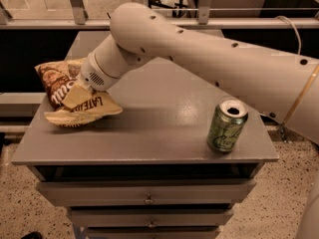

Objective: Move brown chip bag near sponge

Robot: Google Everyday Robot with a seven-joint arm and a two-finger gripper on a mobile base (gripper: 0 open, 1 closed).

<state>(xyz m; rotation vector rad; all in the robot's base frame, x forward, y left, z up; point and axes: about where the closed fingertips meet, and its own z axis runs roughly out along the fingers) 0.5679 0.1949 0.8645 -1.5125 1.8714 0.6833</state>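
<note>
Grey table (164,126) bears the brown chip bag (57,81), gripper (79,89) upon it (whether gripping, cannot tell).

one brown chip bag (59,85). one green can (227,126). one grey drawer cabinet (159,133) under both. one white arm (199,59), one gripper (81,87) at its end, down at the bag.

Grey table (164,133), pincer (76,94) at its left end; drawers (149,199) below the pincer. Speckled floor (284,218) further down, right. Pale metal rail (30,24) behind the pincer; dim light.
</note>
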